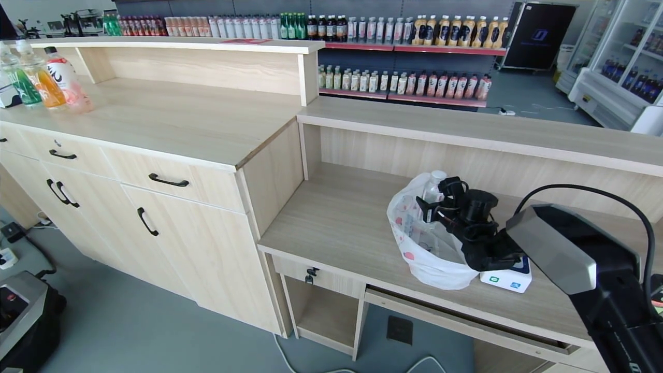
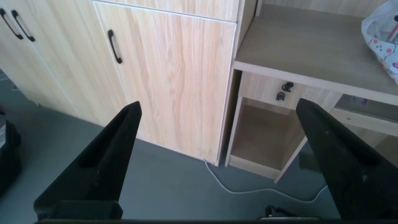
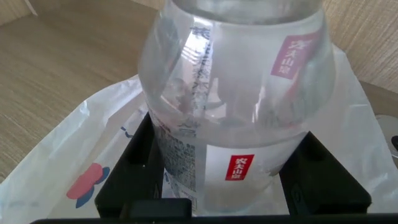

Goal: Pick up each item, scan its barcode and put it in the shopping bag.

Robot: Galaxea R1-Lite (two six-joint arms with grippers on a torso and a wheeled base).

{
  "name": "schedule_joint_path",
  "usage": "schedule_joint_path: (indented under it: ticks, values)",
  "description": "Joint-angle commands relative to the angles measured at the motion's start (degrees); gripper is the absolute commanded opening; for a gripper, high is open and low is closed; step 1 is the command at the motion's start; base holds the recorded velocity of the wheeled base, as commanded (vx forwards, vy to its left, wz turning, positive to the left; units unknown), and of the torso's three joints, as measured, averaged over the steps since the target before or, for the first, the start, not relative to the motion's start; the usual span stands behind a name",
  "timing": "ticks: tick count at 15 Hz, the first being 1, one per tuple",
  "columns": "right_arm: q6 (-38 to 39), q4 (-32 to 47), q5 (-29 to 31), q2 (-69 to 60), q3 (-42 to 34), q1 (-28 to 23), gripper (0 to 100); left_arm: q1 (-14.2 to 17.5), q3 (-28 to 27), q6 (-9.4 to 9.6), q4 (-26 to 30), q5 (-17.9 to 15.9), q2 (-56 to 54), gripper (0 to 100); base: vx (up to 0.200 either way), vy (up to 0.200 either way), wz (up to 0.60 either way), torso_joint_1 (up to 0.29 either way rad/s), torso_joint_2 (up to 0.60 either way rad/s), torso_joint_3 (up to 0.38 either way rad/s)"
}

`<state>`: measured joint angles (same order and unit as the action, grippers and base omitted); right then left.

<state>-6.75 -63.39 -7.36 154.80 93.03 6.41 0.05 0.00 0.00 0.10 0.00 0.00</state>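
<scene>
currently right gripper point(image 3: 227, 186) clamps the clear water bottle point(image 3: 236, 106) mid-body, above the shopping bag point(image 1: 419, 254) on the lower desk point(image 1: 336, 223). bottle probably heavy, smooth, slippery; mid-body hold suits. left gripper point(image 2: 217, 106) fingers spread, empty.

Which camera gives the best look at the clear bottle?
The right wrist view: the clear bottle looms close before the shopping bag. The head view catches its top; the left wrist view faces cupboards.
</scene>
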Motion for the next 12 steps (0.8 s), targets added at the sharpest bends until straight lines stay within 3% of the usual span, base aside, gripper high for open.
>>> schedule_joint_path:
  ticks: [1, 5, 6, 12]
  values:
    - [-0.1, 0.2, 0.0, 0.6, 0.0, 0.1, 0, 0.0, 0.0, 0.0, 0.0, 0.0, 0.1, 100, 0.0, 0.0, 0.0, 0.0, 0.0, 0.0]
    - [-0.4, 0.2, 0.1, 0.7, -1.0, 0.3, 0, 0.0, 0.0, 0.0, 0.0, 0.0, 0.1, 100, 0.0, 0.0, 0.0, 0.0, 0.0, 0.0]
    - [-0.4, 0.2, 0.1, 0.3, -1.4, 0.4, 100, 0.0, 0.0, 0.0, 0.0, 0.0, 0.1, 100, 0.0, 0.0, 0.0, 0.0, 0.0, 0.0]
    - [0.0, 0.1, -1.5, -13.6, -9.9, 0.0, 100, 0.0, 0.0, 0.0, 0.0, 0.0, 0.1, 100, 0.0, 0.0, 0.0, 0.0, 0.0, 0.0]
